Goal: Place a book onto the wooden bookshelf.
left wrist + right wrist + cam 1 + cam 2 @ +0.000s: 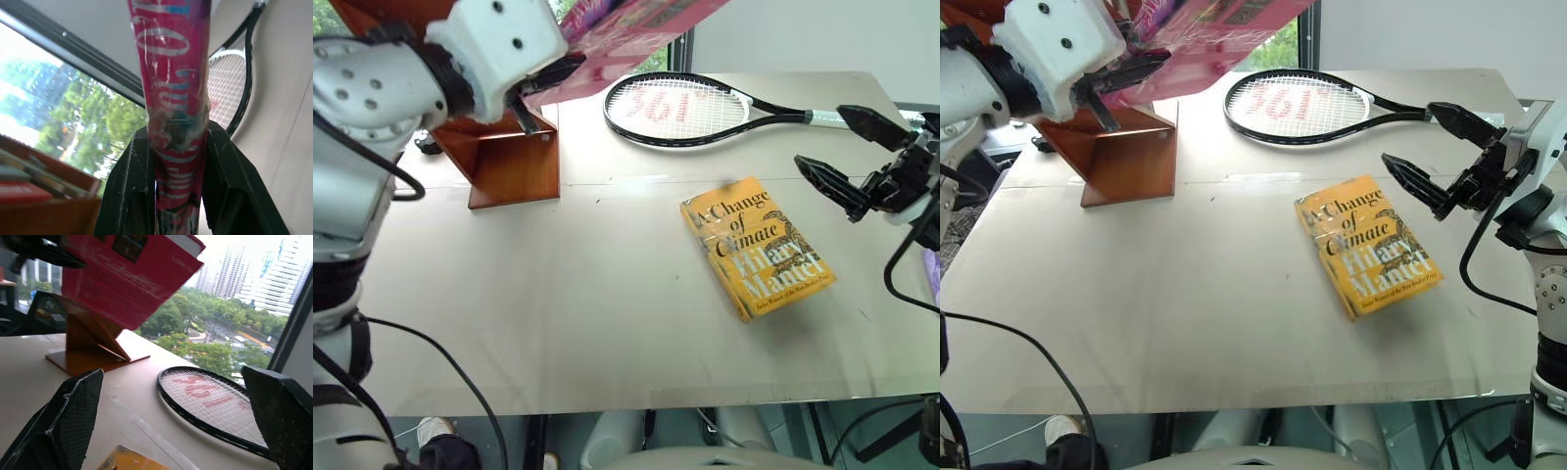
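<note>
The magenta-pink book (626, 39) hangs in the air at the far left of the table, tilted, just above and to the right of the reddish-brown wooden bookshelf (509, 157). My left gripper (543, 83) is shut on the book's lower edge; in the left wrist view the black fingers (132, 196) clamp both sides of its spine (176, 98). My right gripper (1435, 152) is open and empty, raised over the table's right side beside the racket handle. The right wrist view shows the book (127, 279) and the bookshelf (93, 347) ahead of its spread fingers.
A yellow "Change of Climate" book (759, 245) lies flat at centre right of the table (558, 323). A black tennis racket (680, 108) lies along the far edge. A window stands behind the shelf.
</note>
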`<state>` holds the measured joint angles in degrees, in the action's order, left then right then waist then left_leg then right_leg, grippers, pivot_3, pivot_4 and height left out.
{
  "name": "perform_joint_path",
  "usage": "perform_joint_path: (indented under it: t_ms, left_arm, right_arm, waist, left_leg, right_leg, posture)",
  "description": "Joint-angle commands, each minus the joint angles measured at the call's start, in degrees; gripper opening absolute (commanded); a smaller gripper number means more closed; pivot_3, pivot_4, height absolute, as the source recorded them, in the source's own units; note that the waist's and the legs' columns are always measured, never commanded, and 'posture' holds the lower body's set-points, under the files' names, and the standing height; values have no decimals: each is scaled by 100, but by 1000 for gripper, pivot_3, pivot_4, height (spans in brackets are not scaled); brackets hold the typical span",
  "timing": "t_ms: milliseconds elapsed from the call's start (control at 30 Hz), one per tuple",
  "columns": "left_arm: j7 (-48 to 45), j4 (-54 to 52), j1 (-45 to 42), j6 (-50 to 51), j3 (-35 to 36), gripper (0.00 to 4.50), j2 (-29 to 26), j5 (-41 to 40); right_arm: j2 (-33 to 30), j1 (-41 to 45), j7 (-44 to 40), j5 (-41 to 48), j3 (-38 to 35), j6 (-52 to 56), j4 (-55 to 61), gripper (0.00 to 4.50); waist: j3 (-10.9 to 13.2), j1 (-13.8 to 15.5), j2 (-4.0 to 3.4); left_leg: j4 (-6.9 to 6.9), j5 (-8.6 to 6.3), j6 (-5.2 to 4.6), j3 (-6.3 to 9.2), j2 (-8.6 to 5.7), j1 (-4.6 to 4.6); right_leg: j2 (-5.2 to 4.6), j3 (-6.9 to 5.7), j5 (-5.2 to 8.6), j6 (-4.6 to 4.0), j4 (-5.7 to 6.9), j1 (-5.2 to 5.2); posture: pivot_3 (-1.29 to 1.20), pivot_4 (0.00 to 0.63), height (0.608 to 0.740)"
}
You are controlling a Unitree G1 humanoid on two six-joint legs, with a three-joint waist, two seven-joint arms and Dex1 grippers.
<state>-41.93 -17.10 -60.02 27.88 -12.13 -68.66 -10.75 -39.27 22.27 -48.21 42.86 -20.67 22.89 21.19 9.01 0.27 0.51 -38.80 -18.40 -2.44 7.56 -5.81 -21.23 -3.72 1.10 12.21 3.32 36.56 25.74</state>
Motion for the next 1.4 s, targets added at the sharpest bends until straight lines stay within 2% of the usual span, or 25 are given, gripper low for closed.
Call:
perform_joint_path:
  t_ms: [33, 300, 567, 667, 833, 1000, 1167, 1233, 1267, 1333, 1367, 1400]
  left_arm:
    - [-611, 589, -330, -709, 25, 610, -565, 1039]
    - [-1773, 2081, -902, -1655, -188, 610, -954, 2369]
    - [-2296, 2828, -550, -1838, -230, 610, -963, 3157]
    - [-2171, 3180, -494, -2143, -273, 610, -822, 3365]
    - [-1828, 4006, -592, -2536, -445, 610, -280, 3747]
    - [-1700, 4693, -457, -2428, -667, 610, 131, 4110]
    - [-1611, 4812, -609, -2073, -617, 610, 466, 4264]
    - [-1512, 4833, -709, -2097, -538, 1622, 515, 4281]
    - [-1472, 4788, -739, -2073, -465, 1836, 531, 4245]
    - [-1408, 4633, -761, -1973, -287, 2708, 543, 4141]
    - [-1499, 4460, -710, -1908, -162, 2857, 476, 4031]
    - [-1634, 4256, -637, -1780, -5, 3331, 416, 3873]
  right_arm:
    - [-90, 86, -187, 570, -153, 92, 333, 4500]
    - [-188, -51, -348, 925, -83, 203, 424, 4500]
    - [-238, -150, -304, 977, -153, 231, 545, 4500]
    - [-256, -160, -281, 999, -173, 231, 550, 4500]
    - [-303, -183, -249, 1005, -196, 216, 558, 4500]
    - [-375, -222, -225, 1053, -246, 245, 603, 4500]
    - [-488, -276, -157, 1163, -341, 333, 691, 4500]
    - [-530, -283, -132, 1201, -362, 360, 706, 4500]
    - [-547, -293, -125, 1219, -373, 366, 712, 4500]
    - [-585, -315, -123, 1239, -395, 372, 739, 4500]
    - [-601, -314, -123, 1253, -414, 372, 764, 4500]
    - [-596, -296, -107, 1299, -440, 375, 782, 4500]
  waist:
    - [0, -92, -1]
    - [1, -87, 0]
    - [3, -108, 3]
    - [3, -124, 4]
    - [3, -134, 4]
    - [-4, -175, -2]
    - [-9, -199, -8]
    - [-10, -210, -6]
    - [-12, -225, 0]
    - [-11, -227, 11]
    - [-15, -220, 17]
    - [-13, -218, 20]
  left_leg:
    - [0, 0, 0, -4, -1, 1]
    - [-17, -1, -3, 1, -2, 6]
    - [-41, -3, -7, 5, -6, -2]
    - [-44, -3, -7, 4, -7, -3]
    - [-46, -3, -7, 2, -5, 5]
    - [-51, -3, -7, -7, -6, 10]
    - [-48, 1, -2, -39, -4, 55]
    - [-52, 2, -1, -45, -1, 63]
    - [-54, 3, -1, -46, 0, 63]
    - [-60, 3, 0, -47, 1, 60]
    - [-63, 3, 0, -44, 2, 57]
    - [-66, 3, 0, -43, 1, 51]
  right_leg:
    - [-4, -4, 0, 0, 1, 0]
    - [-5, -15, 0, 0, 28, -4]
    - [-6, -22, -1, 2, 38, -4]
    - [-8, -19, -1, 2, 38, -4]
    - [-7, -17, -1, 2, 54, -4]
    - [-7, -6, -1, 2, 61, -4]
    - [-7, 25, -1, 2, 121, -10]
    - [-6, 31, -2, 0, 135, -12]
    - [-4, 30, -5, -4, 135, -13]
    - [-1, 30, -7, -6, 135, -12]
    - [-1, 28, -7, -6, 135, -11]
    - [-2, 26, -7, -6, 129, -10]
  posture:
    - [0, 150, 740]
    - [0, 150, 740]
    - [0, 150, 740]
    - [0, 150, 740]
    - [0, 150, 740]
    - [0, 150, 740]
    - [0, 150, 740]
    - [0, 150, 740]
    - [0, 150, 740]
    - [0, 150, 740]
    - [0, 150, 740]
    - [0, 150, 740]
